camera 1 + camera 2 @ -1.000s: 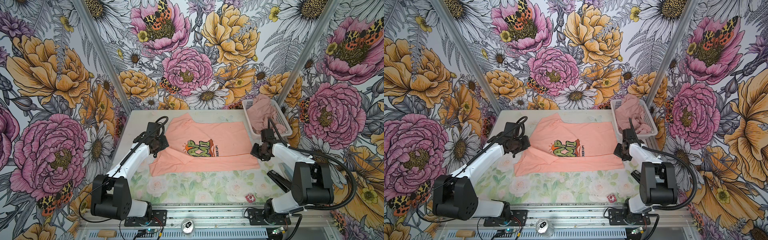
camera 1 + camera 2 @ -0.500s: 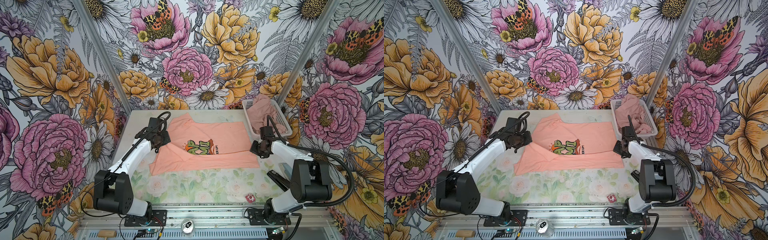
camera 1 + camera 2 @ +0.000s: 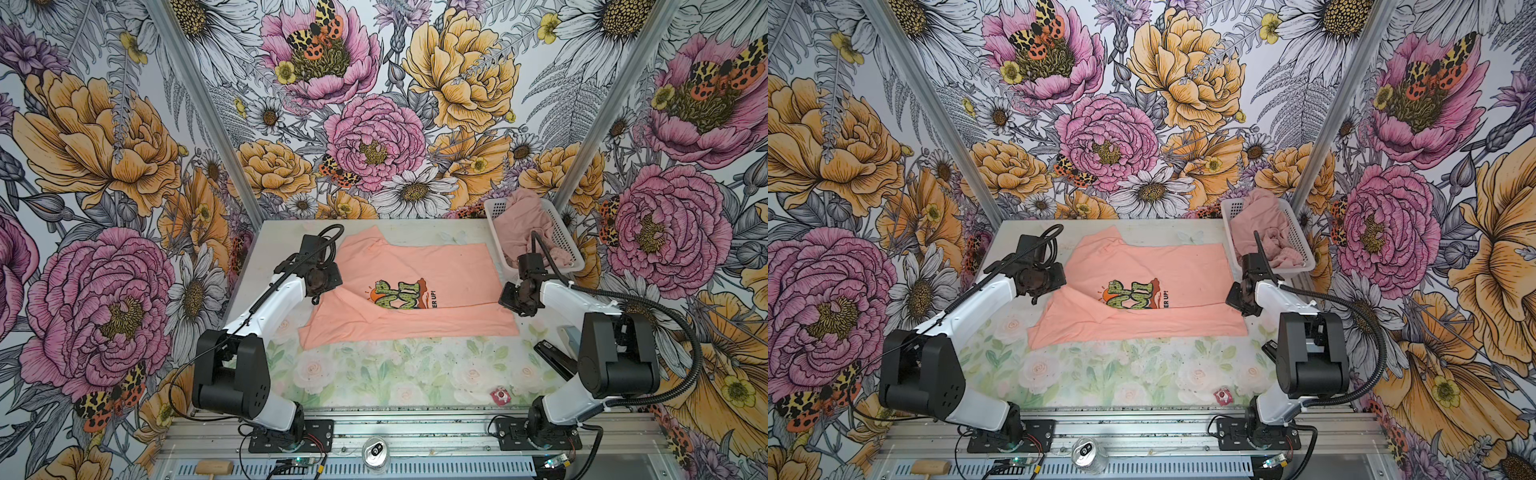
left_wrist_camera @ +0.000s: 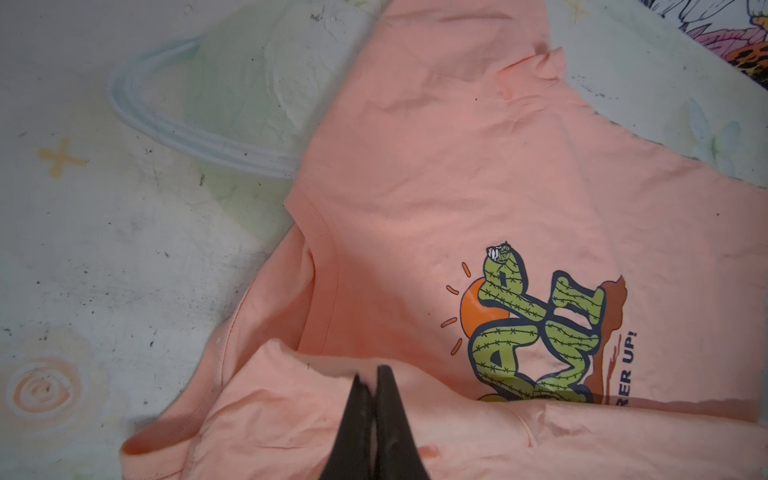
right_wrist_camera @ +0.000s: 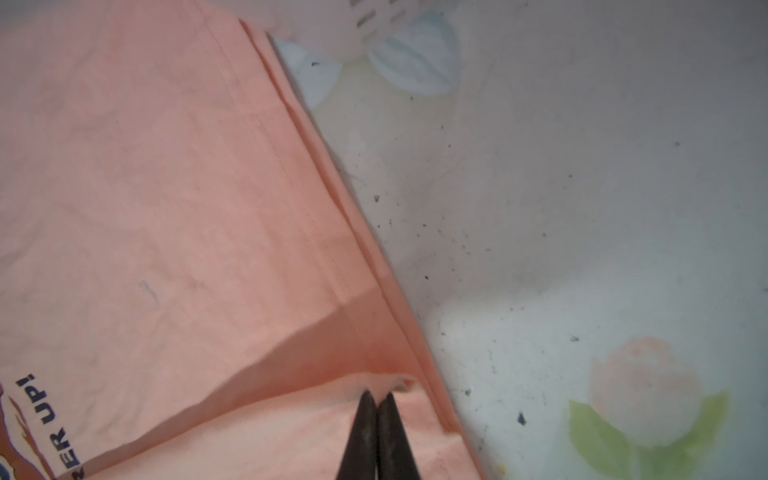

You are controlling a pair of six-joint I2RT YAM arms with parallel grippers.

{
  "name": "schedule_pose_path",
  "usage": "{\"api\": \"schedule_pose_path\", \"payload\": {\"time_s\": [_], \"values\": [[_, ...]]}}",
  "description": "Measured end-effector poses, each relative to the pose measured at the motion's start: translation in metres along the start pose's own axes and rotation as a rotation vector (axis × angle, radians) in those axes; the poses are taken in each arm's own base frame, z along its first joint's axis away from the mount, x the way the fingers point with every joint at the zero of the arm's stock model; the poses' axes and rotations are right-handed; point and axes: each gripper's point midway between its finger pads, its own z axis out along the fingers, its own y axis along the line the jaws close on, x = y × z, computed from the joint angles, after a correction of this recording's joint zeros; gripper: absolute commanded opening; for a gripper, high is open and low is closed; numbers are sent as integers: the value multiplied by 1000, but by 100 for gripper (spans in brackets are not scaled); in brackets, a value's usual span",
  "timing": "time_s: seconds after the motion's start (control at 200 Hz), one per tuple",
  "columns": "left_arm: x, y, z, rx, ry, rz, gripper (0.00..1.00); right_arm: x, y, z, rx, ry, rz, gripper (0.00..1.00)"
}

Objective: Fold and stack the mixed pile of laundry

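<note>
The peach-orange T-shirt (image 3: 436,270) lies spread over the far half of the surface (image 3: 374,374). Its near edge is doubled back, so the flap covers the lower part of the green-brown chest graphic (image 3: 397,295), and the letters "ER UP!" show beside it. One sleeve points toward the back wall. The left pincer (image 4: 376,372) is clenched on the flap's edge near the collar. The right pincer (image 5: 377,397) is clenched on the flap's corner at the hem side, where the cloth stands slightly raised. The dusty-pink garment (image 3: 519,226) sits bunched in the white perforated basket (image 3: 563,241) at the far right corner. The surface is printed with pale roses and green leaves and flecked with dark specks. The walls (image 3: 374,137) carry huge pink and orange flowers.
</note>
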Motion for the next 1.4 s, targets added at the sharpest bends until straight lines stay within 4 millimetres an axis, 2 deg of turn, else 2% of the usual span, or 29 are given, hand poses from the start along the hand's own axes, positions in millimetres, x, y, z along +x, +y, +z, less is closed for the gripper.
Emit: {"api": "schedule_pose_path", "payload": {"time_s": [0.17,0.42,0.49,0.6,0.696,0.886,0.936,0.996,1.176,1.321,1.401], "values": [[-2,3,0,-8,-5,-4,0,-6,3,0,-5,-11,-1,0],[0,4,9,-17,9,-6,0,-9,3,11,5,2,-12,0],[2,5,13,-22,18,-6,0,-10,5,11,2,-1,-18,17],[4,7,19,-30,31,-5,0,-10,5,10,2,-2,-33,33],[6,8,23,-37,40,-5,0,-11,5,9,1,-4,-33,41],[7,9,27,-40,46,-5,0,-9,14,1,-34,-14,-44,45],[8,9,29,-41,48,-5,4,-5,18,0,-49,-8,-44,46],[8,10,32,-46,51,-4,17,5,22,2,-62,15,-46,47],[10,15,40,-75,56,-13,43,30,34,8,-88,75,-43,49],[8,18,39,-92,46,-10,60,30,40,11,-103,76,-28,50],[6,18,38,-96,38,-11,65,30,41,17,-101,86,-16,50]]}}
